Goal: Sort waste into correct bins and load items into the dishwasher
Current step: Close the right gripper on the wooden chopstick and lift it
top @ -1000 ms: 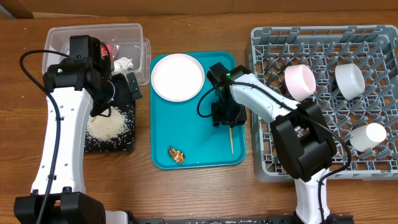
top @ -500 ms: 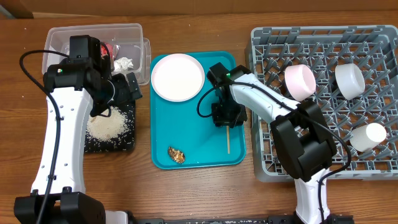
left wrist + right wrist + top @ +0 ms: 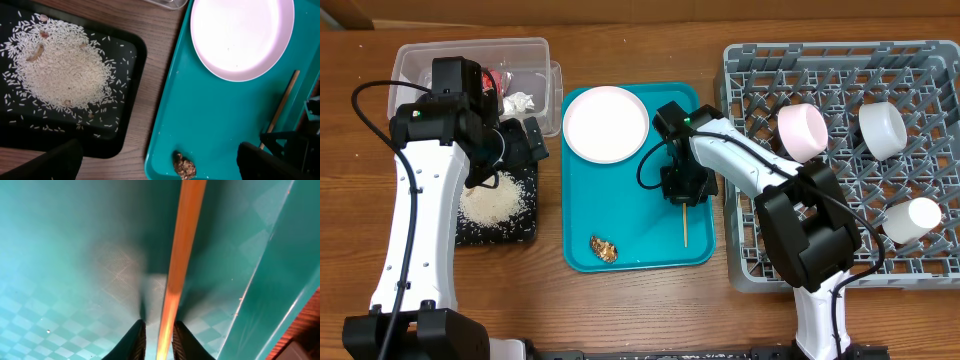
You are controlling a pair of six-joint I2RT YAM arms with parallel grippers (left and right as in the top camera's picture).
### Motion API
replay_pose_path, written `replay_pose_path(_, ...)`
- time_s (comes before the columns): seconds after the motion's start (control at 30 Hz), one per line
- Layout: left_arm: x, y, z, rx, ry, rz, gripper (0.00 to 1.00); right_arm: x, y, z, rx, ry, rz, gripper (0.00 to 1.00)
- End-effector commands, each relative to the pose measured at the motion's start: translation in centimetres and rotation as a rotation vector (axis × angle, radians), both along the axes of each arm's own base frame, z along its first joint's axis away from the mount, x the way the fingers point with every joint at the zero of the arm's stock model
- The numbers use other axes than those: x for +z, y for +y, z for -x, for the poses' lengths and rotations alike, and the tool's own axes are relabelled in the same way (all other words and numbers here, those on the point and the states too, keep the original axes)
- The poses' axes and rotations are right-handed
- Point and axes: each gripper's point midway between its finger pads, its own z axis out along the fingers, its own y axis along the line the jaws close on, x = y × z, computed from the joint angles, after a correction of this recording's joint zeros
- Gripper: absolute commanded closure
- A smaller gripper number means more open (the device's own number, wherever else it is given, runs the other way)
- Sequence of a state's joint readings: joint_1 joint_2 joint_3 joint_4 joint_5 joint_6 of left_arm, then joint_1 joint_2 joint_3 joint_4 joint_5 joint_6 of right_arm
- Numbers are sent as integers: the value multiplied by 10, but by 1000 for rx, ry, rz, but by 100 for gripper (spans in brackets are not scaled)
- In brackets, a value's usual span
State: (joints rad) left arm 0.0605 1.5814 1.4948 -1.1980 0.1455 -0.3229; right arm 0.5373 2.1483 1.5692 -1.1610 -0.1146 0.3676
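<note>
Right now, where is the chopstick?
In the overhead view, the chopstick lies on the teal tray's right side, near the dish rack, with its middle between the right hand's fingertips.

Tight on the rack side: the teal tray's (image 3: 630, 215) raised wall sits just beside the chopstick (image 3: 686, 226), with the dish rack (image 3: 740, 200) right behind it. Toward the left you've got bare tray floor, bounded by the plate (image 3: 606, 123) at the far corner and the food lump (image 3: 604, 249) near the front edge.
</note>
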Motion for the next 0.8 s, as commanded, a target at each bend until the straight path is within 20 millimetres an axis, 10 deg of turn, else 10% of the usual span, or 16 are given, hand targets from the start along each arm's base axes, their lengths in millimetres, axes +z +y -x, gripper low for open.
replay_pose_path(0.0,11,-1,-2,-6,-32,-2,0,-3,-2,0,-3,3,13,81)
replay_pose_path(0.77,11,-1,-1,-6,-30,-2,0,-33,-10,13,-2,80,59,86)
